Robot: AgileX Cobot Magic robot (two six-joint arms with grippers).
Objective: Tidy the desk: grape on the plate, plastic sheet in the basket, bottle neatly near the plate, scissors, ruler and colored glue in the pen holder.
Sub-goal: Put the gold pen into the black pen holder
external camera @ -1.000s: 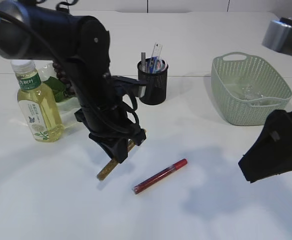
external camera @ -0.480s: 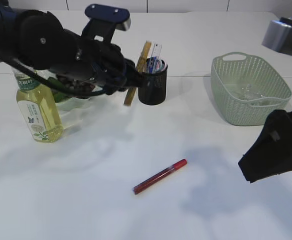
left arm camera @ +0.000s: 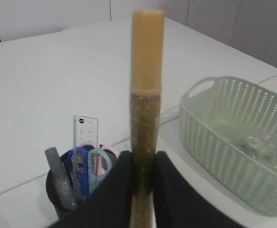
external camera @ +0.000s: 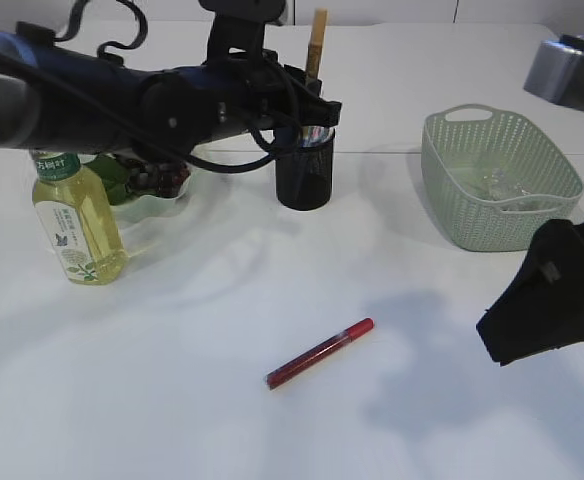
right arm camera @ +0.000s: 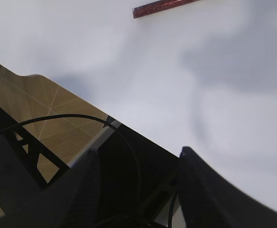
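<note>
My left gripper is shut on a gold glitter glue stick, held upright just above the black mesh pen holder. From the exterior camera the gold stick rises over my left gripper. The holder contains a clear ruler, blue and pink scissors and a silver glue stick. A red glue stick lies on the table in front, also seen as the red glue stick. The bottle stands left beside the plate with dark grapes. My right gripper is open and empty, near the table's right edge.
A pale green basket stands at the right with a crumpled clear plastic sheet inside; the basket also shows in the left wrist view. My right arm sits at the far right. The table edge and wooden floor lie below my right gripper.
My left arm lifted the gold glue stick from the table front, carried it back and up, and now holds it upright above the pen holder. The right arm stayed still.
</note>
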